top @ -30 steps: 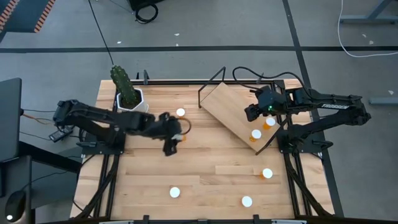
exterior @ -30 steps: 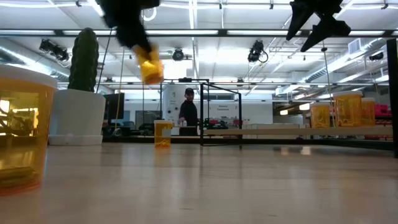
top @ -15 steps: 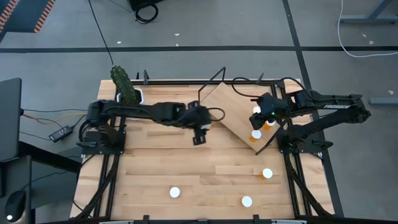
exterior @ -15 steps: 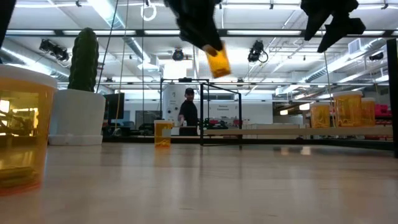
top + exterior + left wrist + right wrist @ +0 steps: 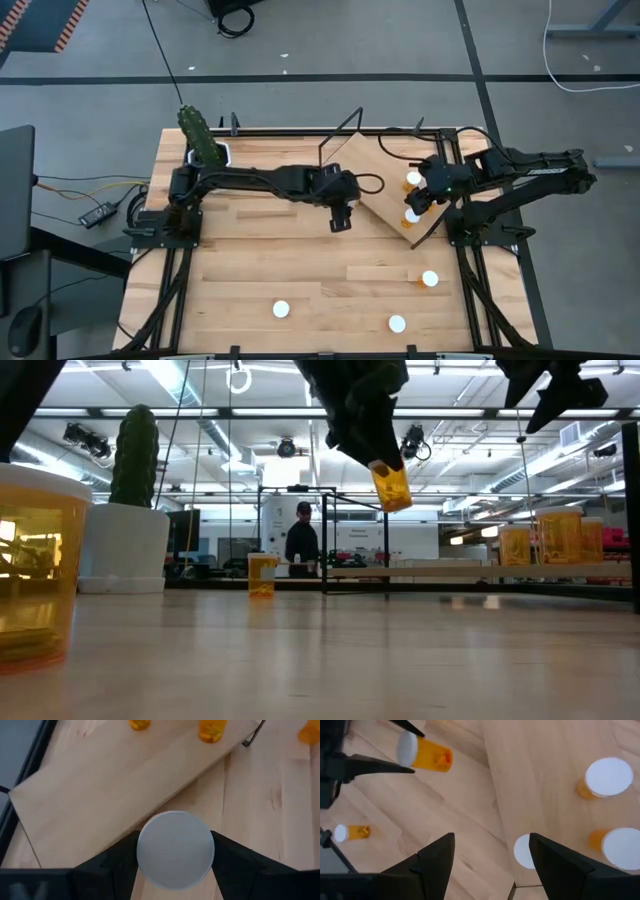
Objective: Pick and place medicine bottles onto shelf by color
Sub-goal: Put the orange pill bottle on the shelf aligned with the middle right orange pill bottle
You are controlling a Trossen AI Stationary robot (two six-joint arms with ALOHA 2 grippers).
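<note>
Left claw [image 5: 175, 857] pinching bottle [image 5: 391, 486] near shelf [image 5: 365, 175]; probably light, slick plastic, best gripped mid-body. Right claw [image 5: 492, 852] spread, empty.

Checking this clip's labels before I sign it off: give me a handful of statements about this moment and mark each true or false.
1. The left gripper holds a medicine bottle clear of the tabletop. True.
2. The right gripper also holds a bottle. False: its jaws are open and empty, above the shelf.
3. Bottles already stand on the shelf. True: white caps show on the board near the right gripper.
4. The cactus pot sits on the shelf. False: it stands at the table's far left corner.
5. No bottles remain on the table. False: several stand along the near side.
</note>
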